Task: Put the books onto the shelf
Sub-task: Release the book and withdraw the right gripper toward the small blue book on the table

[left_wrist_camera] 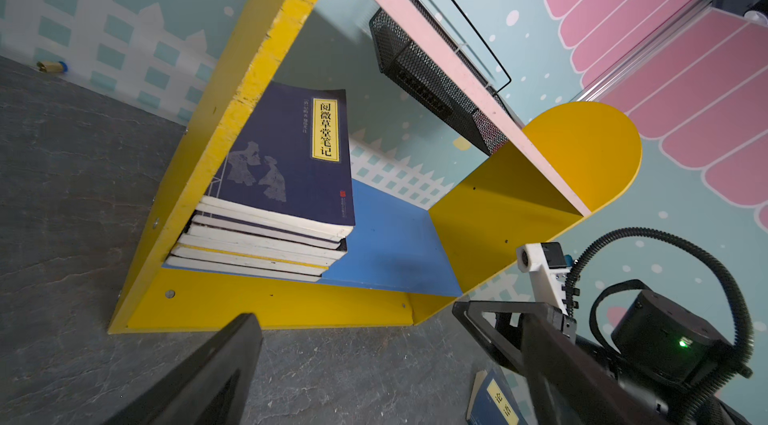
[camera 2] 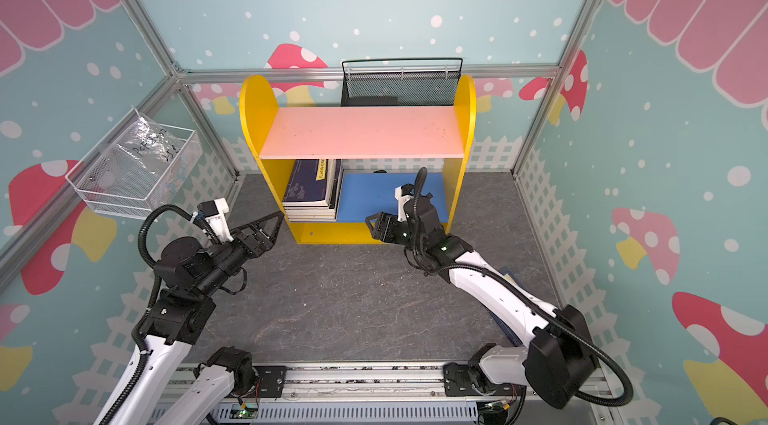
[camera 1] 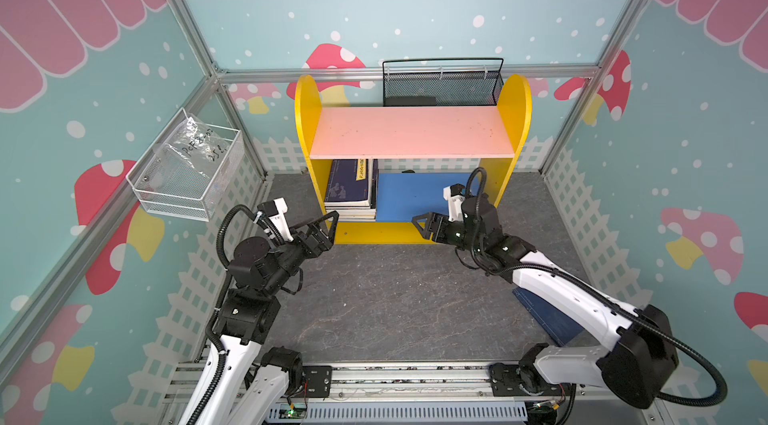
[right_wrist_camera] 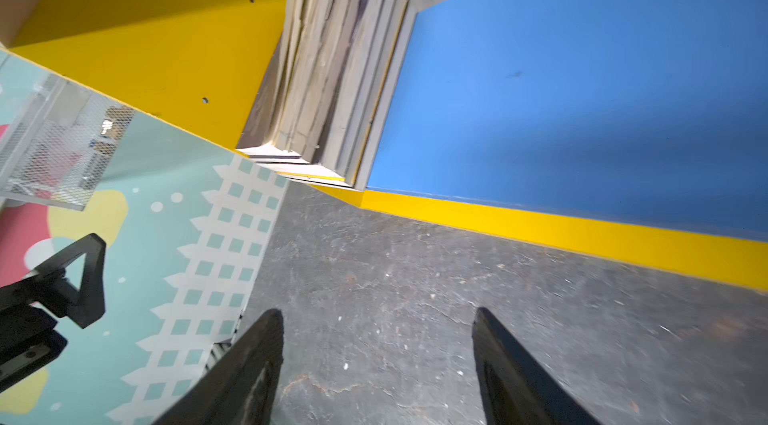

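We read the small two-tier shelf (camera 1: 305, 124) as painted board: yellow sides, pink top and blue lower board, all matt and smooth, the yellow paint chipped along one front edge. The stacked paperback books (left_wrist_camera: 286, 161) have faintly glossy navy card covers and cream paper edges. The dark grey desk (camera 1: 395, 306) looks matt and stone-veined. The black mesh basket (camera 1: 440, 88) and white wire basket (camera 1: 178, 198) look like coated metal; the crinkled bag (camera 1: 195, 140) is clear plastic. The right claw (right_wrist_camera: 378, 315) is matt black plastic.
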Motion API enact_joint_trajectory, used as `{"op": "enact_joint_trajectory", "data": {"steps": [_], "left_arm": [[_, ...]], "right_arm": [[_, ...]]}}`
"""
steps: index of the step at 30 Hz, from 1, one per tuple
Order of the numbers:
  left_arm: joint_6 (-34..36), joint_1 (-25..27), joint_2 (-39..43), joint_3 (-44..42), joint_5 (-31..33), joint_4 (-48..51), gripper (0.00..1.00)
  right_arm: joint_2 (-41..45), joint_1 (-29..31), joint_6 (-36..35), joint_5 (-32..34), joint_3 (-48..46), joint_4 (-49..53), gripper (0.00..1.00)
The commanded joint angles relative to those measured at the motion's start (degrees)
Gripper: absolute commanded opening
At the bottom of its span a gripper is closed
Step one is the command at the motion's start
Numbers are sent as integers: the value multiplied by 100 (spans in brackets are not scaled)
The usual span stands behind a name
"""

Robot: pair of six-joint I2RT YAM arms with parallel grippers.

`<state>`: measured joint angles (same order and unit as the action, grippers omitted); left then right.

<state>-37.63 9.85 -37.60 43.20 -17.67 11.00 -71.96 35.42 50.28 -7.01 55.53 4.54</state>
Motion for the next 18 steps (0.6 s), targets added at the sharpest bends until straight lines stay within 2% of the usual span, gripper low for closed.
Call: {"op": "enact_joint_trajectory", "data": {"steps": [1,4,8,10,12,14,16,18], "left_arm": [[221,98,16,114,-458,444,99],[194,485,-14,-9,-586,445,99],[426,1682,-227,-233,-8,405,99],[534,2248,-467,-292,301,292,99],[542,2699,-806,-346,432,-36,99],[491,2964,-1194,-398,340,-443,100],[404,3117,-1564,-409,216,-827,99],[338,3247,-1895,-391,98,-1187,99]], "right_arm": [[311,-109,255,1061,-709,588,74],[717,-598,711,1498,-1276,1155,76],[1914,-1689,1396,1801,-2311,1346,76],[2483,-2188,1603,2040,-2530,1753,75],[2841,-2808,1479,2198,-2542,2229,76],[2923,-3463,1249,2187,-2511,2583,82],[3028,-4060,940,2011,-2562,2538,82],[3050,-4533,732,2297,-2533,2553,82]]}}
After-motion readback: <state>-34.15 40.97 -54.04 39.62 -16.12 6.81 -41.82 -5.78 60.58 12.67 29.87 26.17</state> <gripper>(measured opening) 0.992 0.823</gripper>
